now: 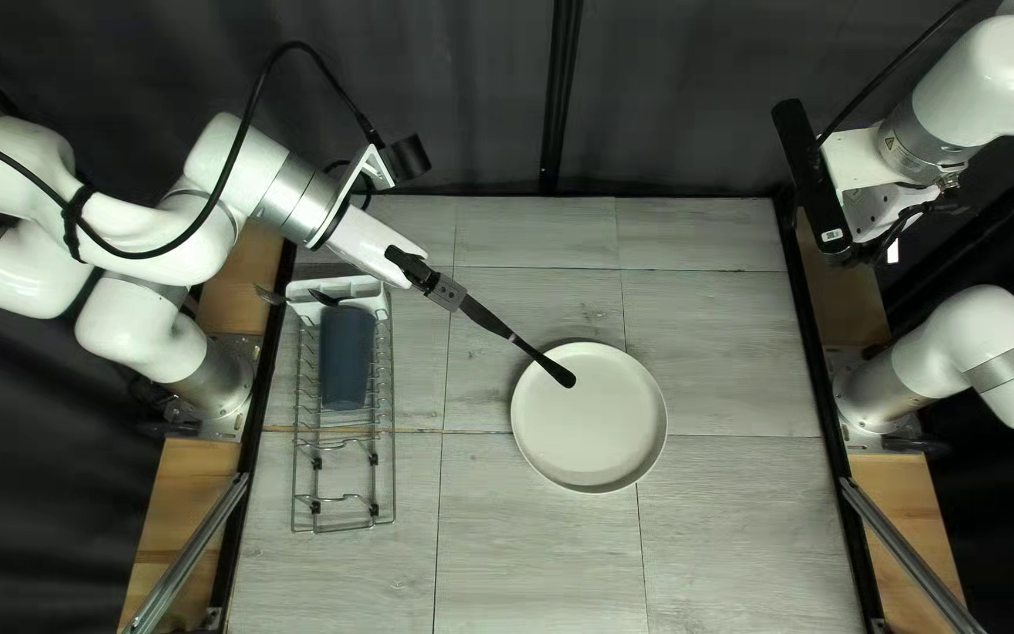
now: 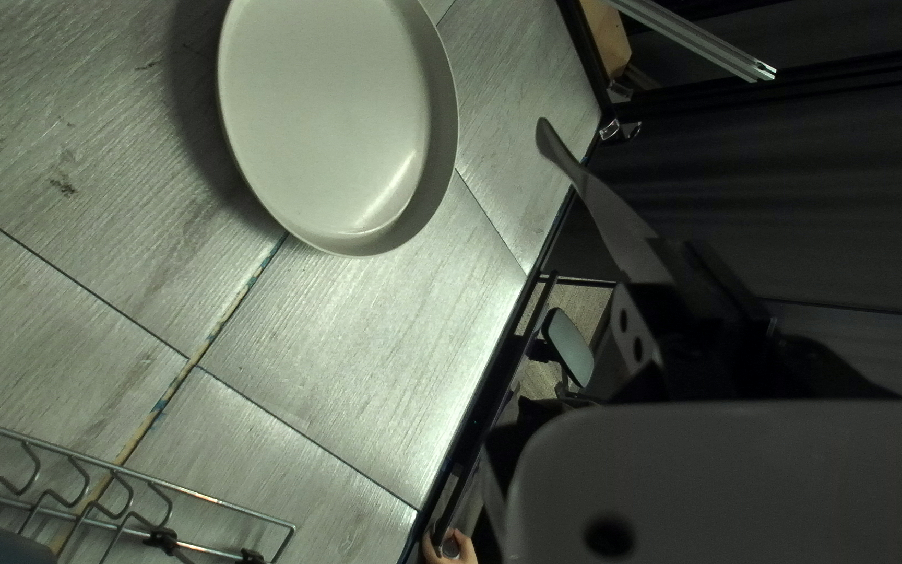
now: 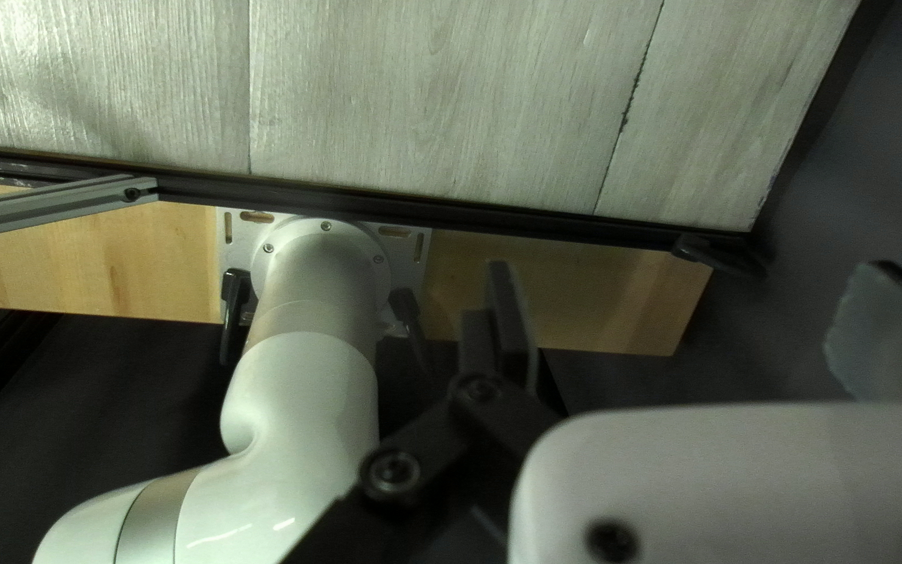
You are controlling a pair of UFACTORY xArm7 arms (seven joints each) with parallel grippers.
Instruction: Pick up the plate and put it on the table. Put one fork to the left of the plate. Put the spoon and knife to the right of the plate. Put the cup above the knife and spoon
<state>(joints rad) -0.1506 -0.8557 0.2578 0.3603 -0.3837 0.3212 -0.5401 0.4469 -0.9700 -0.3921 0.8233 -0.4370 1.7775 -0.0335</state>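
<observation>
Since the plate [image 1: 589, 423] lies on the counter [image 1: 718, 352] near its middle, I take that first part of the task as done and the cutlery as the step in hand. My left pincer [image 1: 455, 295] is clamped on what I take to be the knife [image 1: 547, 366], its dark rounded end slanting out over the plate's far-left rim. It looks raised, not resting on anything. My right pincer [image 3: 686, 298] has its fingers apart with nothing between them, off by the counter's right edge, so I'd bring that arm in over the counter toward the held knife.

If this is the knife, it belongs right of the plate. The next move, as I judge it, is to hold it still while my right arm comes in, and later to carry it across high enough to pass over the rim, turn it to run near to far, then lower it flat beside the plate before letting go. Dipping too soon could knock the rim and shove the plate; a poor grip might let the knife swivel as it lands.

At the left, the rack [image 1: 394, 472] holds the cup [image 1: 345, 359], and dark ends of cutlery [image 1: 270, 295] show at its far-end caddy [image 1: 362, 285]. I can't tell fork from spoon there. Both sides of the plate lack their pieces, and the cup should wait until knife and spoon are down.
</observation>
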